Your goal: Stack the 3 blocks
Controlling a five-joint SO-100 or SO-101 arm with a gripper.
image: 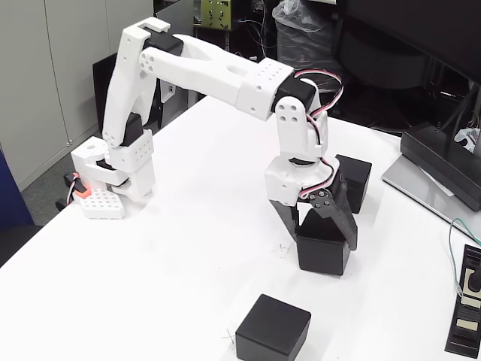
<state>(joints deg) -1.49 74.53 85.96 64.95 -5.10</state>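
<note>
Fixed view: white worktop; three black cubes, none stacked. Middle cube sits on the worktop with the fingers straddling its top, closed to cube width, apparently gripping it. Far cube stands just behind the arm; near cube lies apart at the front edge. Risk: a shallow, high grip lets the cube twist or slip on lifting.

White arm reaching from its base at the left edge of the white tabletop. Hand pointed down, black fingers straddling the top of a black cube near centre. Second black cube just behind, partly hidden. Third black cube well apart, near the front edge. Flat black labelled device at far right.
</note>
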